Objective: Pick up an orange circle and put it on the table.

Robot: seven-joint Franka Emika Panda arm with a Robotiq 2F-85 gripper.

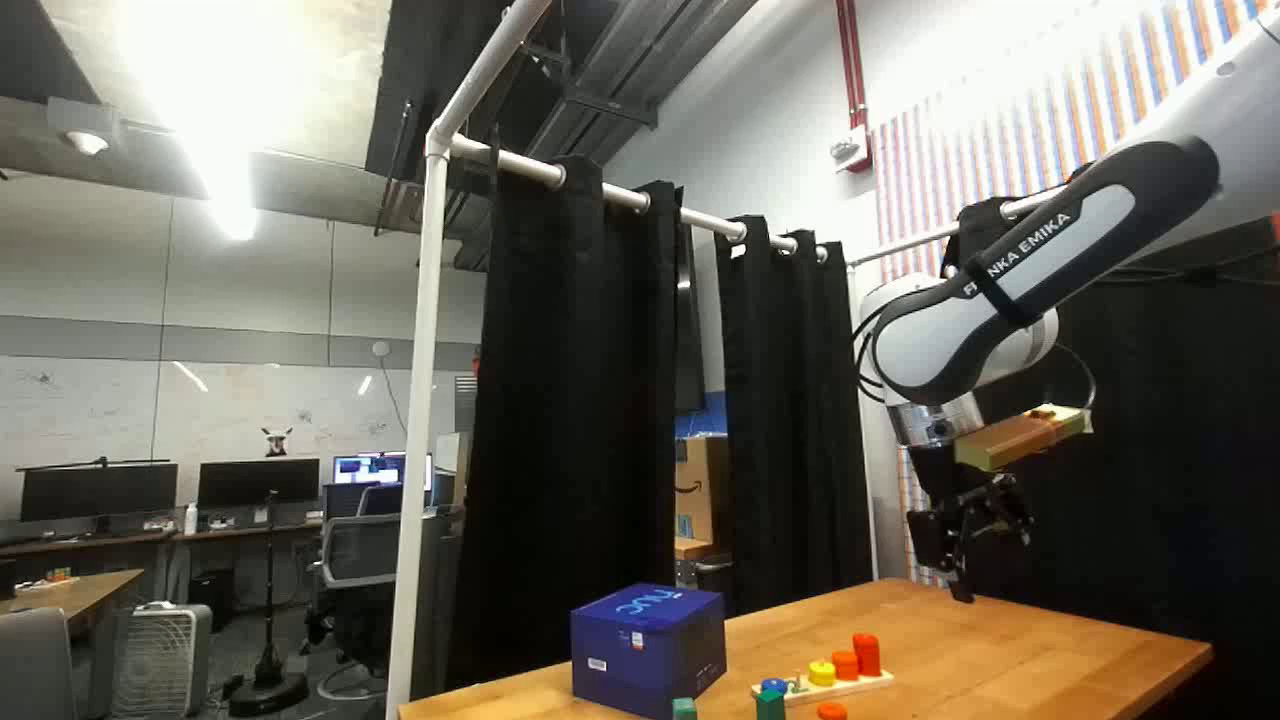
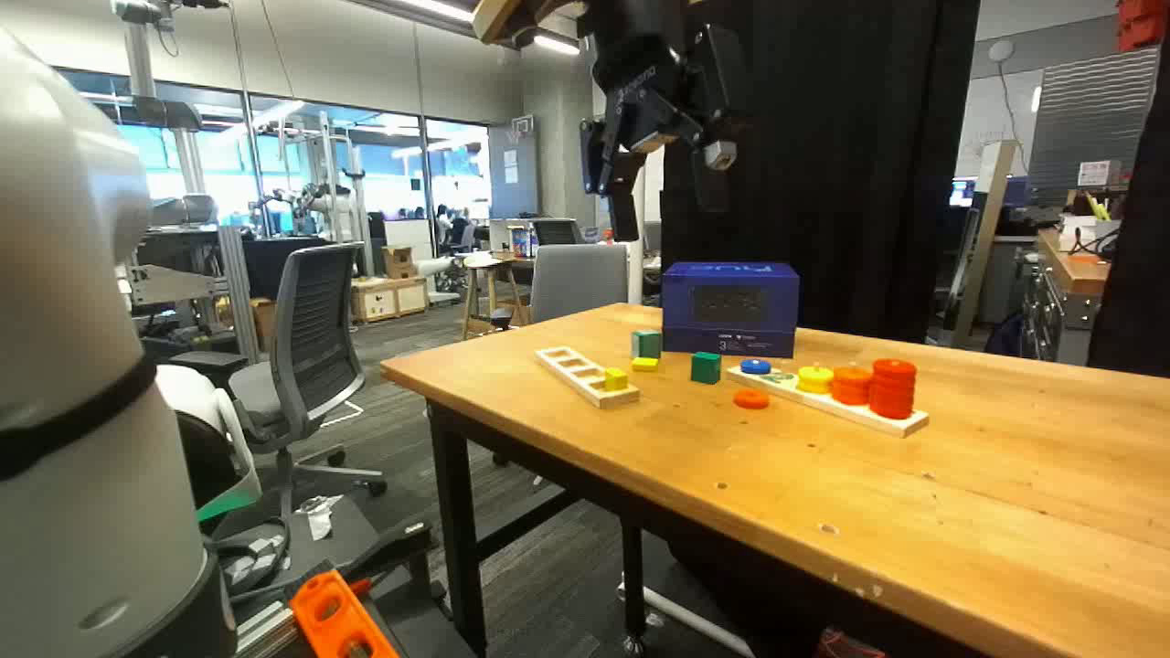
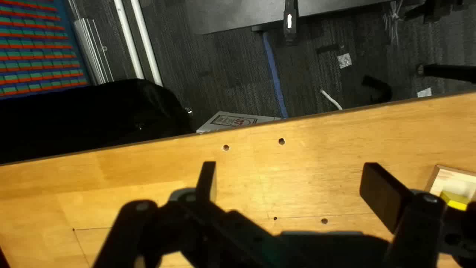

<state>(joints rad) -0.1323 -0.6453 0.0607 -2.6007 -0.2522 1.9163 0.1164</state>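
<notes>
- Jaws: apart, nothing between them, high above the worktop [image 2: 960, 493].
- Loose orange ring [image 2: 751, 398]: flat on the worktop near the peg board [image 2: 823, 400]; lying low, it may escape a shallow grip.
- Orange ring stack [image 2: 851, 386], perhaps the source: seated on that board; a tilted lift may bind and drag it, or knock the adjacent red ring stack [image 2: 892, 388].

The bent arm [image 1: 1040, 265] points its hand [image 3: 290, 186] down, fingers [image 3: 203, 181] spread.
</notes>
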